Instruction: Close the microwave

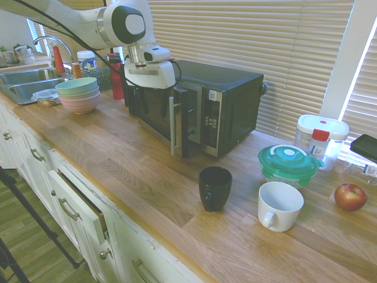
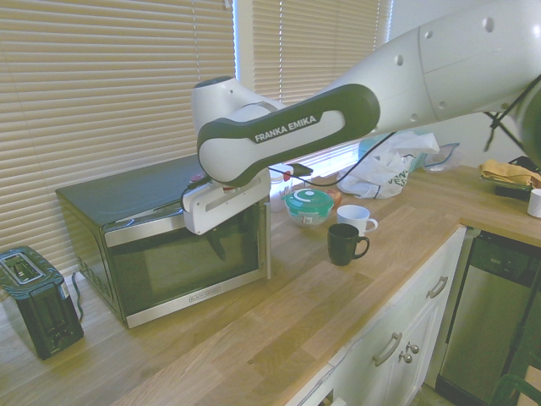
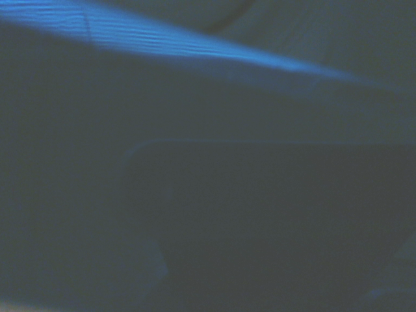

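Jaws: I'm not able to tell if the gripper (image 2: 217, 245) is clenching or sitting released; the view isn't showing enough.
Gripper spot: it's angling down by the door's outer face, probably because it's lining up a push.
Door (image 1: 157, 111): standing ajar, handle (image 1: 172, 127) edge swinging out from the button panel (image 1: 211, 121), so it's needing a shove inward, I'm guessing.
Microwave (image 1: 225, 76): sitting on the counter (image 1: 126, 171) by the blinds (image 1: 294, 53), facing out, keeping the door reachable.
Mugs (image 1: 215, 191): standing apart, probably not blocking anything.
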Robot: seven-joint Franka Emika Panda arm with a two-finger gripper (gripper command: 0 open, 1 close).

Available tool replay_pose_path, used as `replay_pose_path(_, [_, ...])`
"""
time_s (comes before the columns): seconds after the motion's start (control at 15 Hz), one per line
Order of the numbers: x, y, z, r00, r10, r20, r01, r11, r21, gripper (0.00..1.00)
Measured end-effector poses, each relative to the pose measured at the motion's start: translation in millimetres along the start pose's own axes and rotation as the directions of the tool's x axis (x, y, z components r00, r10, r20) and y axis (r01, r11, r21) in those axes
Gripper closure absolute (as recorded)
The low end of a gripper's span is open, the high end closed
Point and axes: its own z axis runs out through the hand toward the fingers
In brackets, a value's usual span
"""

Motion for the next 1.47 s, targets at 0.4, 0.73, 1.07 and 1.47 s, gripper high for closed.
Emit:
replay_pose_path(0.4, [47.7, -20.2, -0.4, 0.996, -0.052, -0.074, 0.054, 0.998, 0.031, 0.0])
replay_pose_path(0.73, [56.1, -16.6, 4.2, 0.995, -0.078, -0.065, 0.08, 0.997, 0.025, 0.0])
replay_pose_path(1.07, [40.1, -7.6, 2.7, 0.986, -0.121, -0.112, 0.134, 0.984, 0.117, 0.0])
replay_pose_path(1.47, [-8.7, 31.8, 32.9, 0.984, -0.15, -0.097, 0.162, 0.977, 0.138, 0.0])
